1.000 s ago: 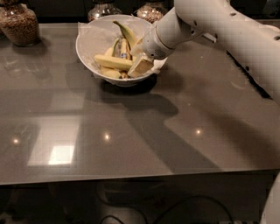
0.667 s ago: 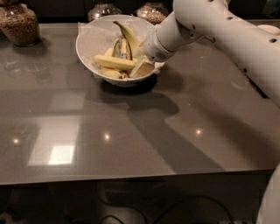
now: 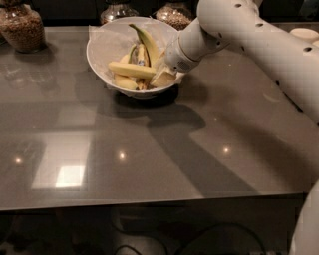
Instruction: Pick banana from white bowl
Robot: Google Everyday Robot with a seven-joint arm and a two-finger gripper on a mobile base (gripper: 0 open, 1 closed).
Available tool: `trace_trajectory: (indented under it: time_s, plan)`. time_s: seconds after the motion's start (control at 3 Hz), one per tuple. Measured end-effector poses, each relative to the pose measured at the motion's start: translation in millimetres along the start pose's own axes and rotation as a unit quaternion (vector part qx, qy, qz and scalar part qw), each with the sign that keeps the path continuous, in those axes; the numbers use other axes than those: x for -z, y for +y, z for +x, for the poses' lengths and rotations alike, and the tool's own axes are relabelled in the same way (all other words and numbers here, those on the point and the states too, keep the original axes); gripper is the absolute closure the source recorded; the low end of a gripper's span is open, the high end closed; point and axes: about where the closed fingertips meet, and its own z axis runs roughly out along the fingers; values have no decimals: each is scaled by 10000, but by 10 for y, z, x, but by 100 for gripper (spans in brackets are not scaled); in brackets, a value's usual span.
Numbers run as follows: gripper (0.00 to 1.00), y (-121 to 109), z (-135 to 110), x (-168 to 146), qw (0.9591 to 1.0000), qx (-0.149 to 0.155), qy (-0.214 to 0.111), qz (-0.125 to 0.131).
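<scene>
The white bowl (image 3: 102, 47) stands at the back of the grey table, lined with crinkled white paper. The banana (image 3: 130, 70), nearly straight and pale yellow, lies crosswise in it. Behind it are a curved greenish-yellow banana (image 3: 148, 42) with a dark stem and one with a blue sticker (image 3: 141, 56). My gripper (image 3: 162, 76) reaches in over the bowl's right rim and is at the right end of the pale banana. The wrist hides that end.
Three glass jars of brown food stand along the back: one at the far left (image 3: 21, 26) and two behind the bowl (image 3: 115, 11) (image 3: 175, 15). A stack of small cream bowls (image 3: 304, 34) sits at the back right. My white arm spans the right side.
The gripper stays at the bowl's right rim by the banana's end. The arm's elbow has shifted slightly. The bananas have not visibly moved.
</scene>
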Motion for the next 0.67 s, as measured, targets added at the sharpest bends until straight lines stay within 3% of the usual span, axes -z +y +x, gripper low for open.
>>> trace_trajectory:
  time_s: [0.33, 0.67]
  plan:
    - [100, -16, -71, 70, 9999, -67, -101, 59]
    - [100, -76, -190, 247, 9992, -123, -309, 203]
